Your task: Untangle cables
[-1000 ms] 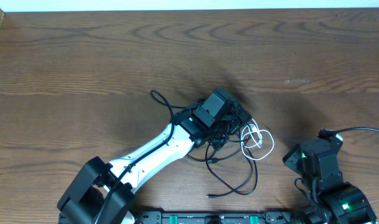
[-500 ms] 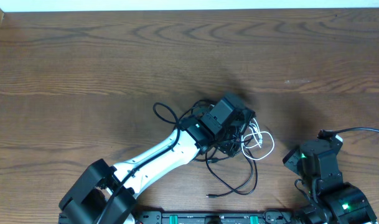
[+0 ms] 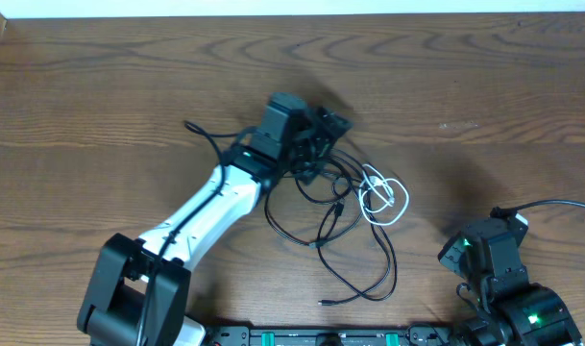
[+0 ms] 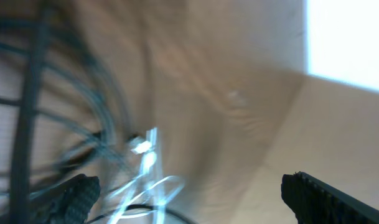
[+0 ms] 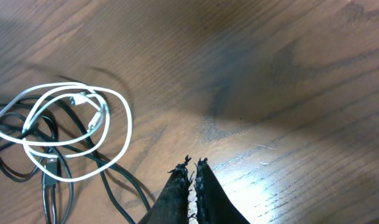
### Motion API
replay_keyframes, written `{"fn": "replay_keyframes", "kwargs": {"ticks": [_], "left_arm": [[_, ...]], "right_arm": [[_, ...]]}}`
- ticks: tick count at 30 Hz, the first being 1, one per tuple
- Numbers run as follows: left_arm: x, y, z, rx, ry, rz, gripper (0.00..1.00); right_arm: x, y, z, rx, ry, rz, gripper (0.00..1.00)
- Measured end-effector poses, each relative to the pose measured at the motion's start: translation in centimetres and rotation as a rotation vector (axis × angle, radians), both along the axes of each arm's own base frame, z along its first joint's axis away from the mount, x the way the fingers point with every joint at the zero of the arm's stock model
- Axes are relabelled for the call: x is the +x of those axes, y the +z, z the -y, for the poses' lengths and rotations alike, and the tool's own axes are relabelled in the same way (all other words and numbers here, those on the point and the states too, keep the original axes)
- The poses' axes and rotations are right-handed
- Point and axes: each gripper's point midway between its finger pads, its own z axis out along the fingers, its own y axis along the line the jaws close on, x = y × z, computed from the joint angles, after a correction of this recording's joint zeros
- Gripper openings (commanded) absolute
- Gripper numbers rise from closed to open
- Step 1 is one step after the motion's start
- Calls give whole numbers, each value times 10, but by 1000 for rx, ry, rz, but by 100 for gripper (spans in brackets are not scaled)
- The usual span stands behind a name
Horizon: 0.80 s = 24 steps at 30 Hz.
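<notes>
Mid-tabletop (image 3: 484,86), the left fingers (image 4: 326,198) hang spread wide over the far end of the tangled black cords (image 3: 335,211), a looped white cord (image 3: 380,197) overlapping them, while the right fingers (image 5: 177,194) stay off to the right, pinched shut and empty.

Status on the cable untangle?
Left gripper open at black cables. Right gripper shut, empty, aside. White cable loops overlap them. No obstructions seen.

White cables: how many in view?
1. The white cable lies coiled in loose loops on the table, just right of the left hand, overlapping the black cables. Another could be hidden under that hand, though none shows.
</notes>
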Motion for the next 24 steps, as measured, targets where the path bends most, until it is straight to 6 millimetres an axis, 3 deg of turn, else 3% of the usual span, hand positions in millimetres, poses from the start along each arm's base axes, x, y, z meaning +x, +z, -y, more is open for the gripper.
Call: {"fn": "replay_keyframes", "kwargs": {"ticks": [6,11,16,24], "left_arm": [[-49,-35,-18,155,-179,-123,99],[-68,-43,-23,205,-258,-152,99],[-89,-46,-25,211,-368,-182,99],[-99,-28,-11,136,-613,4,99]], "right_arm": [[0,0,0,1,1,0,14],[0,0,0,1,1,-1,19],[0,0,0,1,1,0,22],[0,0,0,1,1,-1,32]]}}
